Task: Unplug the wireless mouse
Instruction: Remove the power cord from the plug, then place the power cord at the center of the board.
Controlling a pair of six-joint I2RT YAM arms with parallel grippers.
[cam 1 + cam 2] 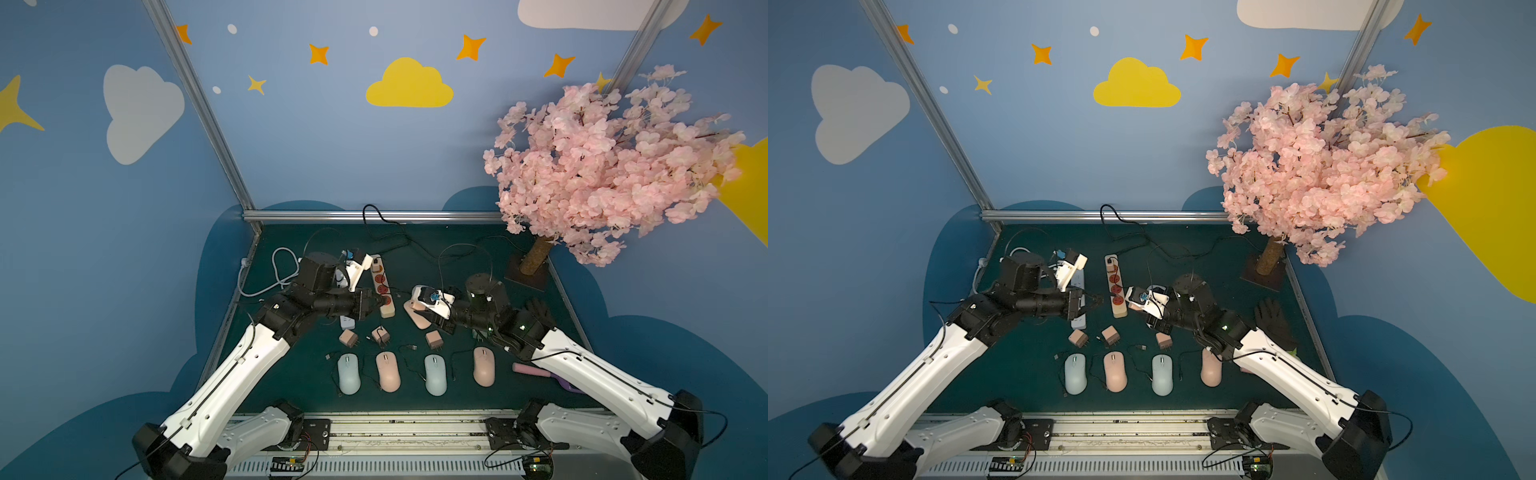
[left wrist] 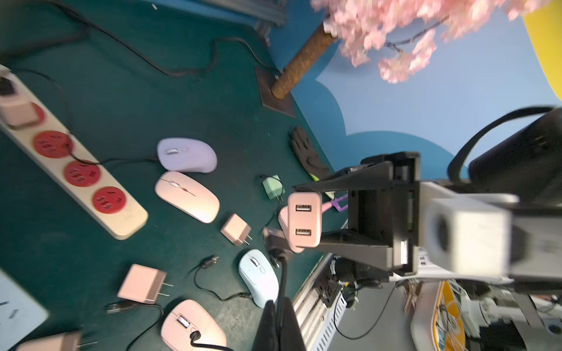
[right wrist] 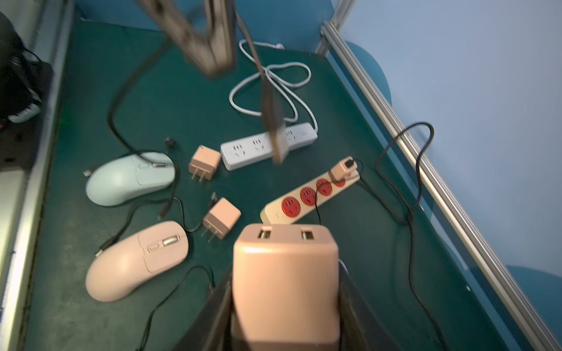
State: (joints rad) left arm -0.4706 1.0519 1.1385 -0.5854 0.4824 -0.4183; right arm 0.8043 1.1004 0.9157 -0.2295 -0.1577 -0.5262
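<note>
Right wrist view gives the clearest look at the pink two-port USB charger [image 3: 286,261]: the right gripper [image 3: 286,307] is clamped on its sides, holding it up off the green mat [image 3: 374,258], and both ports on its face look empty. Its prongs are hidden between the fingers. Across from it the left gripper [image 1: 1096,300] is fully closed on a black cable [image 2: 282,279]. In the left wrist view that cable rises from the dark fingers to a blurred USB plug [image 2: 274,240], which hangs just beside the charger's lower port and, as far as the smear allows, apart from it. In the right wrist view the left gripper is only a grey-brown blur cut off by the frame edge. One strand drops from it toward the light-blue mouse [image 3: 130,179]; whether it joins that mouse cannot be told. In both top views that mouse lies at the left end of a row of four mice near the front edge of the mat, and the charger is hidden under the right wrist camera. A flat pink mouse [image 2: 187,196] and a purple mouse [image 2: 187,155] lie beside the red-socketed power strip [image 2: 127,225]; in the top views the purple one cannot be made out.
</note>
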